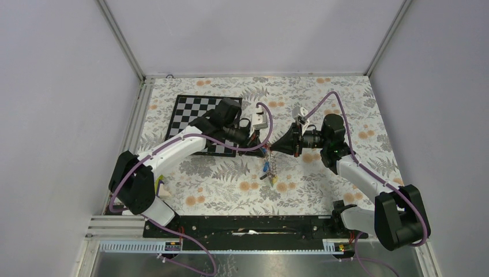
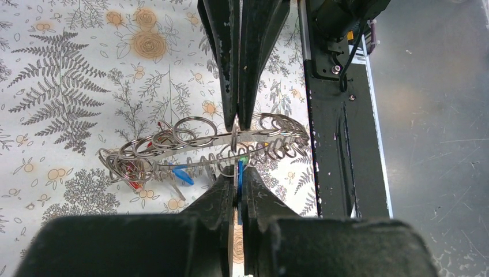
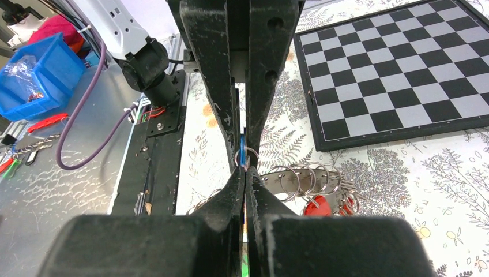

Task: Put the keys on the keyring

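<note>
The keyring [image 2: 190, 141] is a grey metal strip strung with many small split rings, held in the air between both grippers. In the top view it hangs down [image 1: 272, 171] over the flowered cloth. My left gripper [image 2: 237, 171] is shut on a blue key [image 2: 239, 182], its tip against one ring. My right gripper [image 3: 245, 171] is shut on a ring of the keyring [image 3: 247, 156], tip to tip with the left gripper [image 3: 242, 151]. Another blue key [image 2: 181, 173] and a red key [image 2: 132, 182] hang from the rings. The red key also shows in the right wrist view [image 3: 320, 205].
A black-and-white chessboard [image 1: 193, 115] lies at the back left, under the left arm. The black base rail [image 1: 254, 226] runs along the near edge. Beyond it, a blue bin [image 3: 34, 75] sits on the grey metal surface.
</note>
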{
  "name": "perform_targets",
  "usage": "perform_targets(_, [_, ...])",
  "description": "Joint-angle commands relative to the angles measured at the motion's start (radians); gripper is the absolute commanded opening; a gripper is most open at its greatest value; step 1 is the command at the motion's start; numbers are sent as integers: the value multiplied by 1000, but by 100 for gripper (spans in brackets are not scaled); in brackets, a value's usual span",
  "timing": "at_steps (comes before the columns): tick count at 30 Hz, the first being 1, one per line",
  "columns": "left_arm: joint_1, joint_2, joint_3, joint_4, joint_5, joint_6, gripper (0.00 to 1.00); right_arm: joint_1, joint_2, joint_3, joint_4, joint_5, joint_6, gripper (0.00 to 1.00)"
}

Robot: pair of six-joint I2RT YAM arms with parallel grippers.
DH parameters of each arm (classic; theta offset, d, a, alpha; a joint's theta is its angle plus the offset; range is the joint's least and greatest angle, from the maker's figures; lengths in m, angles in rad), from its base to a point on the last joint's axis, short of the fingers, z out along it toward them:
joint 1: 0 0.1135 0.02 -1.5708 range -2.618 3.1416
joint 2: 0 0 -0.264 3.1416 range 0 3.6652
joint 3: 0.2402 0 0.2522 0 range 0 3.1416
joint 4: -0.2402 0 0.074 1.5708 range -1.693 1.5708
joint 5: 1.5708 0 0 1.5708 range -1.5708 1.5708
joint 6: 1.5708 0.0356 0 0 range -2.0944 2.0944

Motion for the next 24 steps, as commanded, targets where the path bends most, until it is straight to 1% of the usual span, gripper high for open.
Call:
perform_targets(1, [6,-15,55,-36,-14,22,0,-5,-20,53,-7,-8,-58,0])
perform_targets(11, [6,-11,88,-40,-23,19,0,-3,2,53,-26,-6,-68,0])
perform_targets(19, [4,41,168,-59,-28,16,0,-3,19,67,-70,0,-95,0])
perform_targets(21, [3,51,185,-66,-32,18,0,-3,14,70,-77,7,-99,4])
perform_targets(22, [3,56,195,-70,-36,20,0,-3,9,72,-81,12,-99,8])
perform_targets(24, [3,67,215,-79,-50,22,0,-8,-9,75,-100,29,-108,20])
